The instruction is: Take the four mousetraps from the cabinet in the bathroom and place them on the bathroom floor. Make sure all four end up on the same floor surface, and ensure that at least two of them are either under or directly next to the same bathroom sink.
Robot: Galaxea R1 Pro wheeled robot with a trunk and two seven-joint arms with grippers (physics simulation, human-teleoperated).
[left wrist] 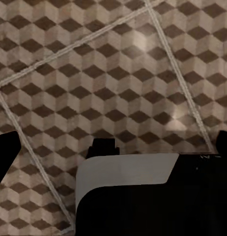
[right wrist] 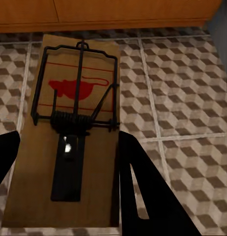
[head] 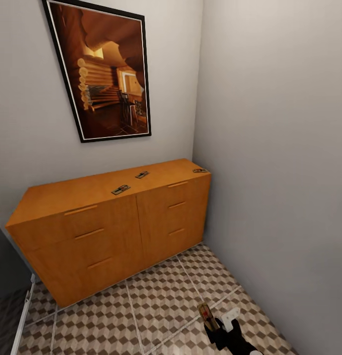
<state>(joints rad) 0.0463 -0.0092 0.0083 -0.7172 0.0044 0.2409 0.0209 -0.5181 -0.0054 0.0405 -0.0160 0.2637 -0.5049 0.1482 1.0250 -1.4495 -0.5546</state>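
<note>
Three mousetraps (head: pixel 120 189) (head: pixel 141 174) (head: pixel 200 170) lie on the flat top of the orange-brown cabinet (head: pixel 116 227), the last one at its right end. Low over the bathroom floor (head: pixel 156 301), my right gripper (head: pixel 212 323) is shut on another mousetrap (head: pixel 206 314). In the right wrist view this mousetrap (right wrist: pixel 74 132) shows its dark wire and red spot between the fingers of the right gripper (right wrist: pixel 68 147), above the tiles (right wrist: pixel 187 98) in front of the cabinet base (right wrist: pixel 118 12). My left gripper (left wrist: pixel 116 128) hangs open over bare tiles (left wrist: pixel 118 64). The bathroom sink is out of view.
A grey wall (head: pixel 279 148) closes the right side next to the cabinet's end. A framed picture (head: pixel 104 69) hangs above the cabinet. A dark panel with a white edge (head: pixel 5 266) stands at the far left. Open tiled floor lies between me and the cabinet.
</note>
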